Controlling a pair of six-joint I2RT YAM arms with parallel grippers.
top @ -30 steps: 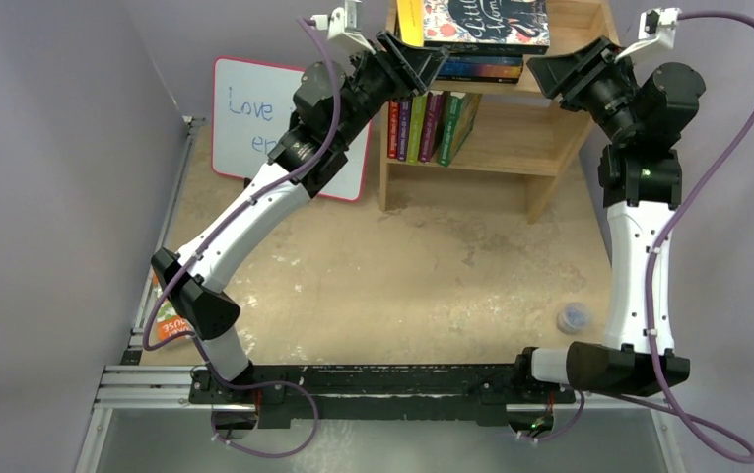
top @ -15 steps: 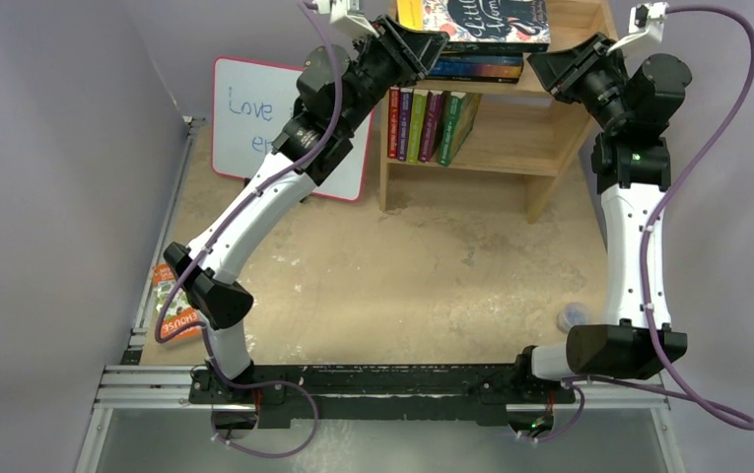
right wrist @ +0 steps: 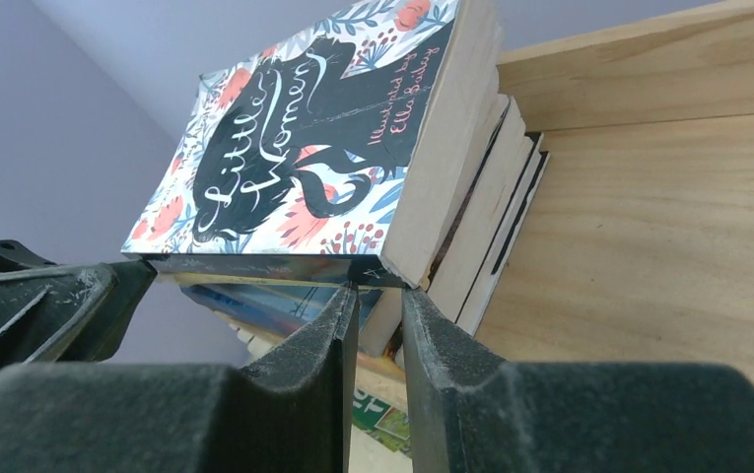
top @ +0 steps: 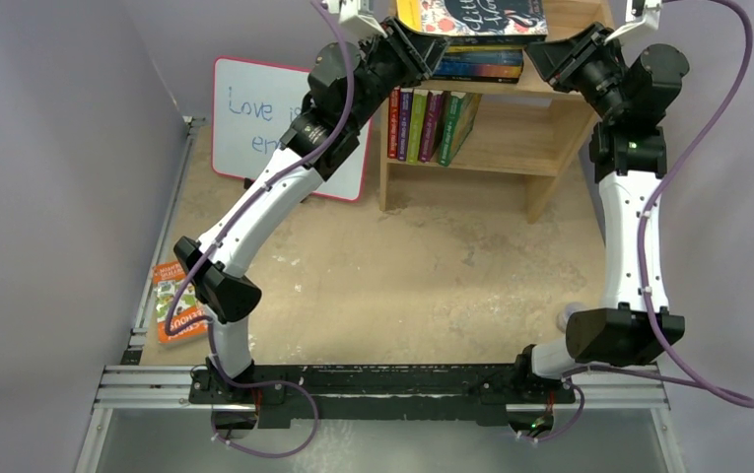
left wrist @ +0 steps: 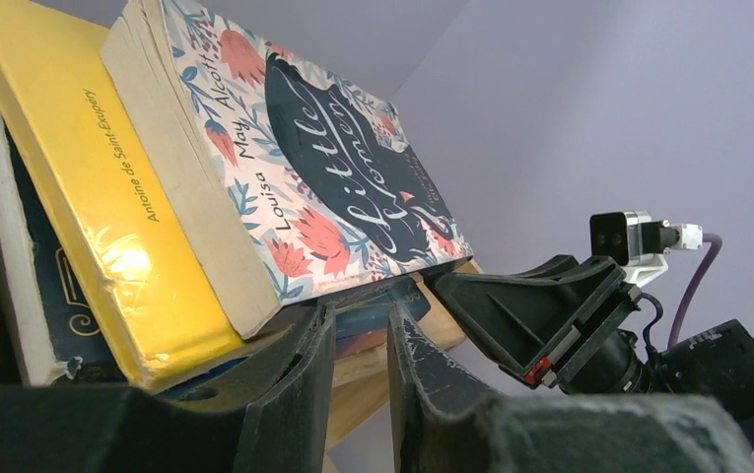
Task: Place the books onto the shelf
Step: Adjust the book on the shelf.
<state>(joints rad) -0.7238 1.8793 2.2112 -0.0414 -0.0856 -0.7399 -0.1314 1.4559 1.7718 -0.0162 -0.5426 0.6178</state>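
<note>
Now both arms have moved in closer to the shelf [top: 550, 148] than they were a second ago, and both sets of jaws look about the same as before. The left gripper [left wrist: 358, 340] sits at the left end of the pile of books lying flat on the top board, and its two fingers are almost together with just a thin gap. The right gripper [right wrist: 373, 315] is at the right end of the same pile, and its fingers are nearly together too. Each one seems to pinch the edge of a thin dark book [right wrist: 264, 268] just under the Little Women book [left wrist: 343, 168], but I cannot tell for sure if they really hold it. The Little Women book is on top of the pile, tilted a bit, with a yellow book [left wrist: 106, 197] beside and under it. More books [top: 432, 123] stand upright at the left side of the lower board. One orange book [top: 175, 301] lies on the table [top: 402, 266] near its left edge, by the left arm's base, and it shows more now that the arm has swung away. A whiteboard [top: 264, 123] leans at the far left of the table. I think the arms are tidying or lifting the pile together, and the orange book is not yet put away.
</note>
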